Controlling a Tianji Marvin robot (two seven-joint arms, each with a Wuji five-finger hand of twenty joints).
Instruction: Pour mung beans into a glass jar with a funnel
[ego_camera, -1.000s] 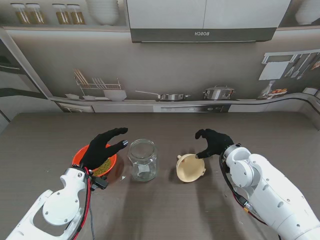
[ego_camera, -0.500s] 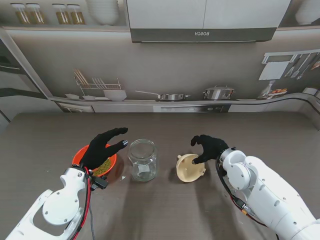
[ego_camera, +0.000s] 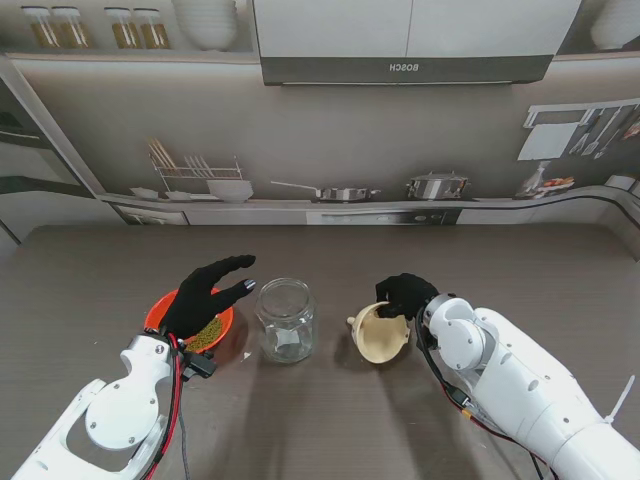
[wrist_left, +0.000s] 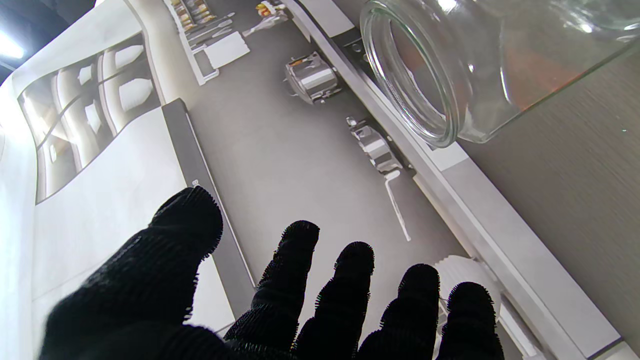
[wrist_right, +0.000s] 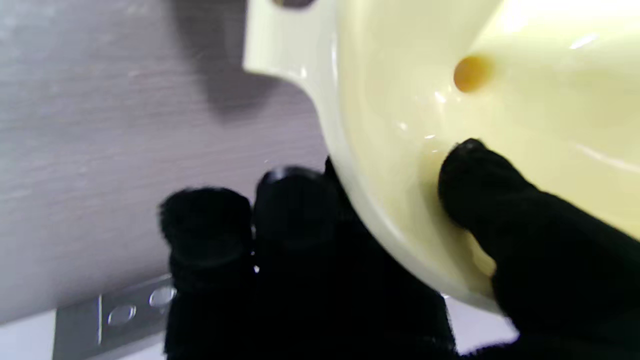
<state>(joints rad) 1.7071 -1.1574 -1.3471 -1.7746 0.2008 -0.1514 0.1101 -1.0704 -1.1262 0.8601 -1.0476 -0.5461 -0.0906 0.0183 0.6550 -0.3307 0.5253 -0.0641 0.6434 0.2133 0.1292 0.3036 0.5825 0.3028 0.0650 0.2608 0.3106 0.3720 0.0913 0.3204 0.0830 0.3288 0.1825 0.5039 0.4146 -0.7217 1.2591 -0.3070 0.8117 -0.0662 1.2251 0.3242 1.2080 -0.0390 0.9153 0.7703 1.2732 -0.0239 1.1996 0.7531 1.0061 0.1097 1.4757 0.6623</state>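
Funnel pinched at the rim, jar waiting beside it

The right robot hand (ego_camera: 402, 295) grips the cream funnel (ego_camera: 380, 334) by its rim, thumb inside (a thin hold), so it may twist free or knock the glass jar (ego_camera: 285, 318) just left of it. The left robot hand (ego_camera: 205, 293) hovers spread above the orange bowl of mung beans (ego_camera: 158, 310), holding nothing.

left hand (ego_camera: 205, 297): black knit glove, fuzzy weave, pale grey patch on the thumb tip | right hand (ego_camera: 403, 295): same black knit glove | arms (ego_camera: 520, 385): glossy white rounded shells, round joint covers | cables (ego_camera: 178, 390): red and black wires behind the left wrist; black cable with an orange tag looping behind the right wrist
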